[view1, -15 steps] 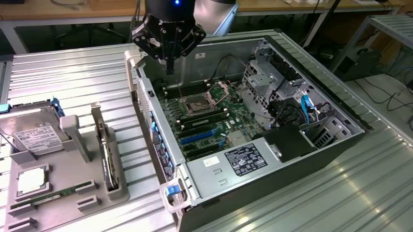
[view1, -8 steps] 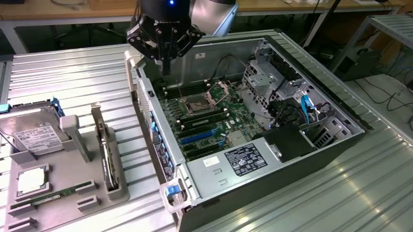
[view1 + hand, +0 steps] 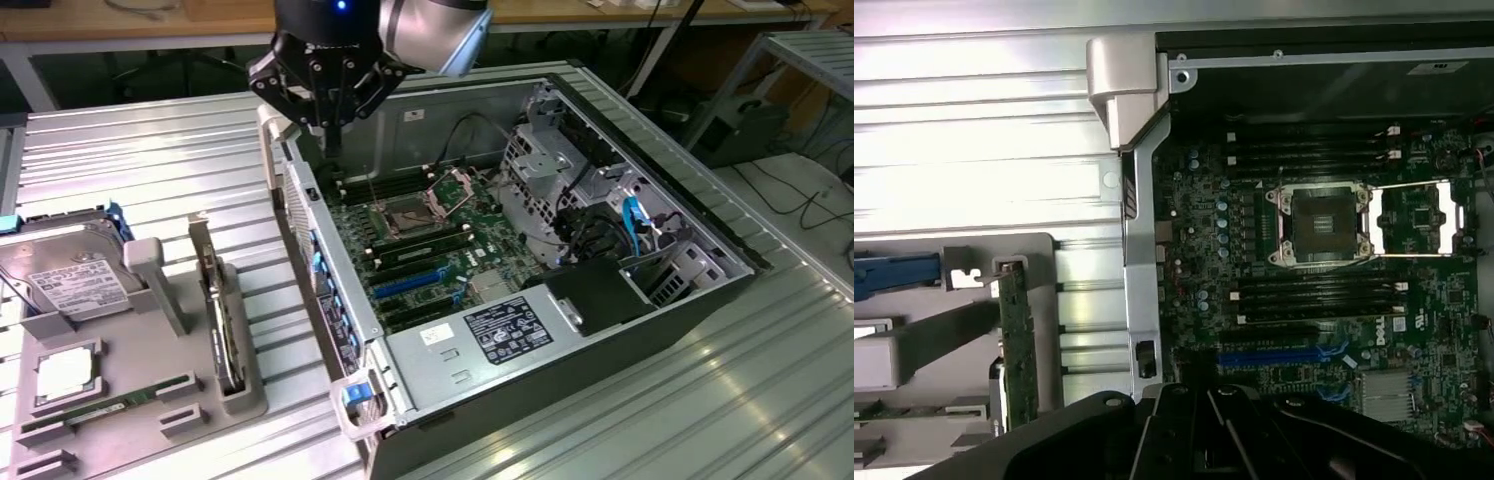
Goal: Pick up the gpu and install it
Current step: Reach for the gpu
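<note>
Lying flat at the exterior view's left, a silver hard drive (image 3: pixel 67 280) with a white label sits on a grey parts holder (image 3: pixel 134 450), and a thin green RAM stick (image 3: pixel 100 408) lies nearer the camera on the same holder. Just to their right the gpu (image 3: pixel 222 335) stands on edge in a slot of that holder, untouched and well apart from the arm; the wrist view shows its green board edge-on beside the case's outer wall. Further right, the gripper (image 3: pixel 328 135) hangs above the far left corner of the open computer case (image 3: pixel 414 125), its fingers clenched together on nothing. Inside the case the motherboard (image 3: pixel 427 250) lies exposed, with the bare CPU socket (image 3: pixel 400 213) and, nearer the camera, a blue expansion slot (image 3: pixel 407 285). Toward the case's right wall, blue and black cables (image 3: pixel 625 225) run past metal drive bays. Everything rests on a ribbed metal table (image 3: pixel 747 400).
</note>
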